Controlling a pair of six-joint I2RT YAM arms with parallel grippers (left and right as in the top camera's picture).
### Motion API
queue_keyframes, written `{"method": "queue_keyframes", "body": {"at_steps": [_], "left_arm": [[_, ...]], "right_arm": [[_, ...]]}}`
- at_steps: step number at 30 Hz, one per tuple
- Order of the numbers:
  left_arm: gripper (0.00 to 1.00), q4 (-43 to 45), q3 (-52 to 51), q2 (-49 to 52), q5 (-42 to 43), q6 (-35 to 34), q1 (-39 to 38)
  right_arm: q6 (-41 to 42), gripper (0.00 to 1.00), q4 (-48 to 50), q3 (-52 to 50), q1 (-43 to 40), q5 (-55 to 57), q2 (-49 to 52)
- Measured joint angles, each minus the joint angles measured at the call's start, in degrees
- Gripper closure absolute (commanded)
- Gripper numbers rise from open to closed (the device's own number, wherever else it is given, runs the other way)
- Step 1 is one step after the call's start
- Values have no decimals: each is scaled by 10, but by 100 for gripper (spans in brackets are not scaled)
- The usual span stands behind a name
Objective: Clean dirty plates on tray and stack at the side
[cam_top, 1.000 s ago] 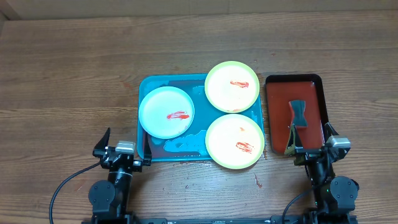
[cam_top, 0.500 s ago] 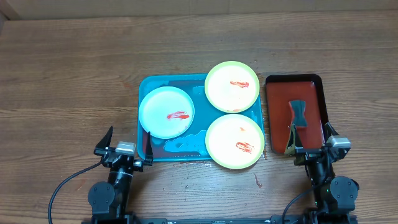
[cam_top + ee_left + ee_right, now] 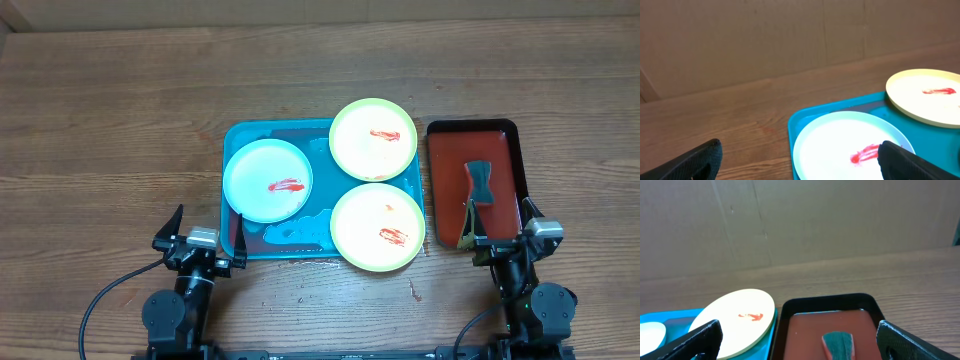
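Here, two round cream plates [image 3: 268, 180] with green rims and one white plate with a pale blue rim, all with red smears, lie on the large turquoise rectangular plastic tray [image 3: 285, 240]. The left gripper [image 3: 203, 243] and right gripper [image 3: 497, 235] hang empty nearby, jaws spread wide.

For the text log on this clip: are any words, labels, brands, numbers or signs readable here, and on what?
None: no readable text in any view.
The plates, blue tray, red tray, the dark green item on it, and the table all show no print or labels.
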Motion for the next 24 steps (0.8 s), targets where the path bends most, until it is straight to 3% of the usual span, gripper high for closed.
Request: {"method": "queue_keyframes", "body": {"at_steps": [5,12,24], "left_arm": [[0,-21,67,53,0,-2,0],[0,-99,268,238,13,-3,0],[0,-424,681,630,94,-3,0]], "right_arm": [[0,0,-49,42,0,0,5],[0,0,-129,206,0,-5,98],[0,0,-421,579,0,-28,432]]}}
